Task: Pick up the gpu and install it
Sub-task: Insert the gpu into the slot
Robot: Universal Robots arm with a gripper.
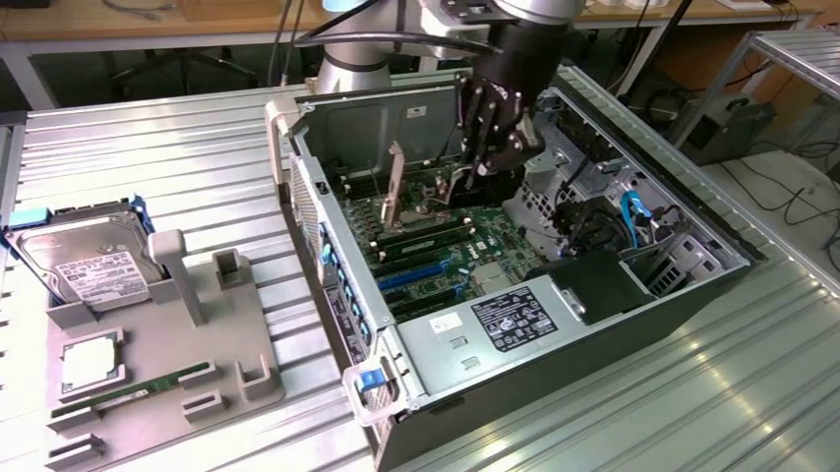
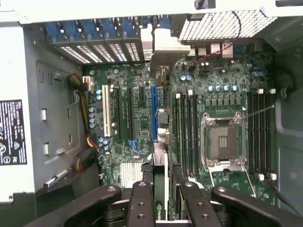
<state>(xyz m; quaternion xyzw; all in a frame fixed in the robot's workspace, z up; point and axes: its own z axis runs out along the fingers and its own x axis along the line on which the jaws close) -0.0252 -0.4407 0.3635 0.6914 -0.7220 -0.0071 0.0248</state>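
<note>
One thin black gpu card, clenched edge-on by the tool (likely for slotting), hangs beside the blue slot.

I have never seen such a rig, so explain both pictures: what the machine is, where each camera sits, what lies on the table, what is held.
The machine is one robot arm with a black fingered tool at its end. The exterior view comes from a camera off the arm; the wrist view comes from a camera on the arm's wrist, looking past the tool. On the ribbed metal table lies an open grey computer case with its green motherboard exposed. On the exterior view's left stands a grey plastic holder with a silver hard drive with a white label, a square silver processor chip and a narrow green memory stick. The tool is inside the case, closed on the gpu, a thin flat black card seen edge-on above the motherboard's slots.
</note>
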